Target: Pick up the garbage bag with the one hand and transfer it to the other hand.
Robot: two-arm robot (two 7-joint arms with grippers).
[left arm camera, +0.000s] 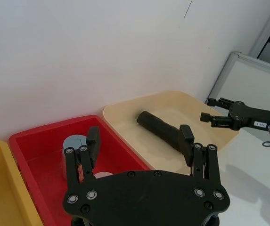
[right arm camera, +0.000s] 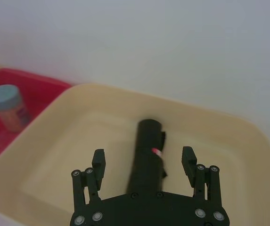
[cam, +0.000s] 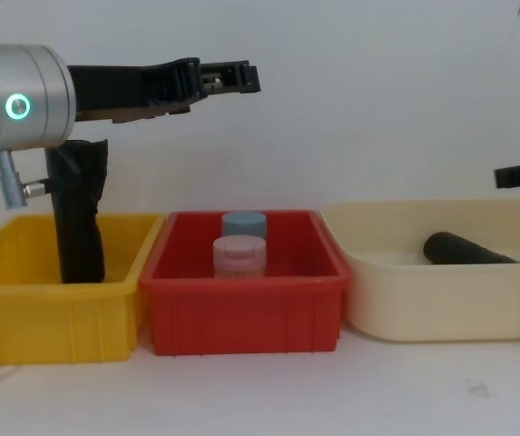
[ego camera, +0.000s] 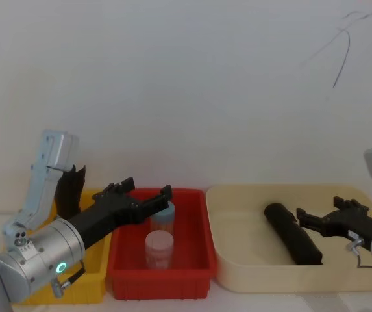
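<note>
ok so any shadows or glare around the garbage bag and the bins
Left wrist view: a soft grey shadow lies on the table below the right gripper, and the garbage bag shows a dull sheen along its top. Chest view: the left arm's ring light glows green, and a thin shadow runs under the red bin.

Setting: robot test bench in a lab-like room.
Backdrop: plain white wall [ego camera: 186,78], bare but for a thin dark curved line [ego camera: 343,55] at the far right.
Surface: white table [cam: 260,391], faintly scuffed.
Fixtures: three plastic bins in a row along the wall: yellow bin [cam: 51,318] left, red bin [cam: 241,318] middle, cream tub [cam: 432,304] right.
Equipment: silver arm [cam: 46,91] with green ring light [cam: 16,106], carrying the left gripper [ego camera: 148,188]; right gripper [ego camera: 319,211] over the cream tub.
Side fitting: white framed panel [left arm camera: 257,89] standing right of the table.
</note>
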